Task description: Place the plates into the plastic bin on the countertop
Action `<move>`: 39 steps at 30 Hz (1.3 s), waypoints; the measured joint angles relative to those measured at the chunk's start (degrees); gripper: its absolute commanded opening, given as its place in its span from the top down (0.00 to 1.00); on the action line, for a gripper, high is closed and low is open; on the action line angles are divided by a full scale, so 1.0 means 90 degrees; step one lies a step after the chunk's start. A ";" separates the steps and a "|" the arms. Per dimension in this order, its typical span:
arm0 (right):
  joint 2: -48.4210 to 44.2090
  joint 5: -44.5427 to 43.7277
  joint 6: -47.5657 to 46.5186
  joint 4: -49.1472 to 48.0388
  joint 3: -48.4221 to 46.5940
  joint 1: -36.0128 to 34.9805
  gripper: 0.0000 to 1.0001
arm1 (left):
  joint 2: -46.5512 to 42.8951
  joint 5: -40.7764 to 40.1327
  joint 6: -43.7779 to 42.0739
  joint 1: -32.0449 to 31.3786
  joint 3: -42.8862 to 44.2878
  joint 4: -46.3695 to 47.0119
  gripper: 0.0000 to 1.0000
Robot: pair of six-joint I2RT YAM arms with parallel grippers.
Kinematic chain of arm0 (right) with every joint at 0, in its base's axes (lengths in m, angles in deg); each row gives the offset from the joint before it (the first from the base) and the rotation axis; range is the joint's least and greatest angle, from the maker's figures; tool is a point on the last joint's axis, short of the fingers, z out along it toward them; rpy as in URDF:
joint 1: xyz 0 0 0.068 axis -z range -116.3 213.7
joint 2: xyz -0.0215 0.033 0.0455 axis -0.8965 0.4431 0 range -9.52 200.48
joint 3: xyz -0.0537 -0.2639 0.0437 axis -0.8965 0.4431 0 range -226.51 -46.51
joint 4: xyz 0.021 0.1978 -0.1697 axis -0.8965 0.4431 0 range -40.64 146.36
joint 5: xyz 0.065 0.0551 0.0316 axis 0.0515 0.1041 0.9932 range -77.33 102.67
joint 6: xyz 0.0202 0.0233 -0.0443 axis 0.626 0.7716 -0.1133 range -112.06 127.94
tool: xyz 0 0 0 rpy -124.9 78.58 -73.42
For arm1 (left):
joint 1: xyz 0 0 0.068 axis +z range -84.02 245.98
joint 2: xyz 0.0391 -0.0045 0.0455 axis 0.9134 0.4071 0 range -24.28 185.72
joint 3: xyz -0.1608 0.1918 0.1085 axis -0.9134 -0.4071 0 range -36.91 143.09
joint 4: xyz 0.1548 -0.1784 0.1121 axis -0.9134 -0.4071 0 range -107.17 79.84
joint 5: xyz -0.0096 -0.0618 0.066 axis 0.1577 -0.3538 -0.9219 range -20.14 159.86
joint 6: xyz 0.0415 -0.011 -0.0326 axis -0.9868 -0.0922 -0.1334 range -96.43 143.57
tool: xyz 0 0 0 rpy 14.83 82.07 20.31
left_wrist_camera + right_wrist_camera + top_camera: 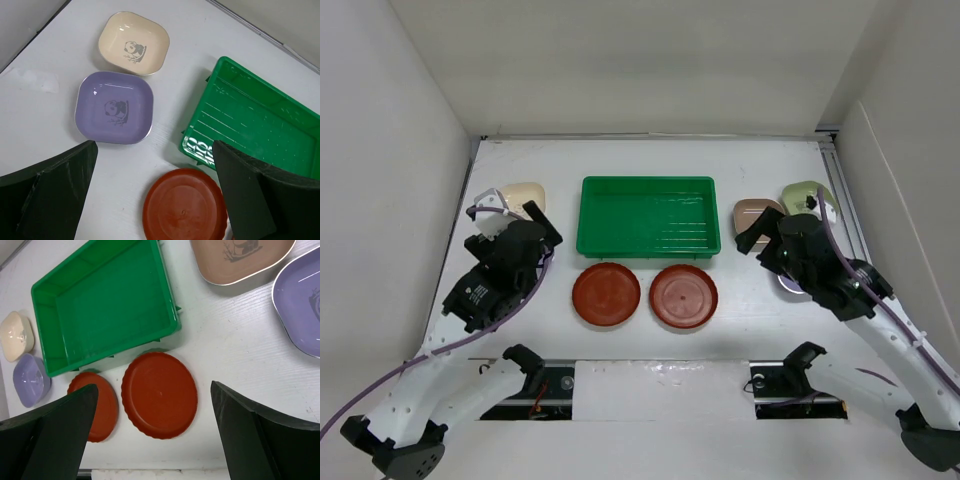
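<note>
Jaws released and empty: the lavender dish (114, 107) lies ahead of the left gripper (154, 146), a reddish-brown plate (160, 395) ahead between the right gripper (154, 386) fingers, untouched.

The bin (648, 215) is sitting mid-tabletop (650, 160), ahead of me. Just before it the left plate (606, 294) and the right plate (683, 296) are lying side by side. Left of the bin, the far left dish (525, 197) is lying behind the near left dish (114, 107). On the right, the inner dish (753, 213) is lying nearest the bin, the outer dish (802, 192) beyond it, and the near right dish (300, 305) before both.
</note>
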 measured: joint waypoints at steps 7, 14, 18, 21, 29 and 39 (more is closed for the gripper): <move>-0.0155 0.0226 0.0010 -0.0046 0.0049 0.0000 0.00 | -0.0117 0.0017 -0.0005 0.0000 0.0000 0.0010 0.00; -0.0165 0.1260 0.0682 -0.0889 0.1540 0.0000 0.00 | -0.0158 0.0138 -0.0017 0.0000 -0.0002 0.0049 0.00; 0.0058 0.1678 0.1263 -0.1304 0.2523 -0.0146 0.00 | -0.0199 0.0236 -0.0036 0.0000 -0.0083 0.0092 0.00; 0.0185 0.1783 0.1562 -0.1557 0.2941 -0.0274 0.05 | -0.0216 0.0330 -0.0078 0.0000 -0.0104 0.0151 0.00; 0.1103 0.1802 0.1921 -0.2436 0.3385 -0.0440 0.28 | -0.0172 0.0525 -0.0148 0.0000 -0.0153 0.0250 0.00; 0.1761 0.1659 0.2016 -0.2773 0.3585 -0.0474 0.61 | 0.0049 0.0617 -0.0158 0.0000 -0.0153 0.0260 0.00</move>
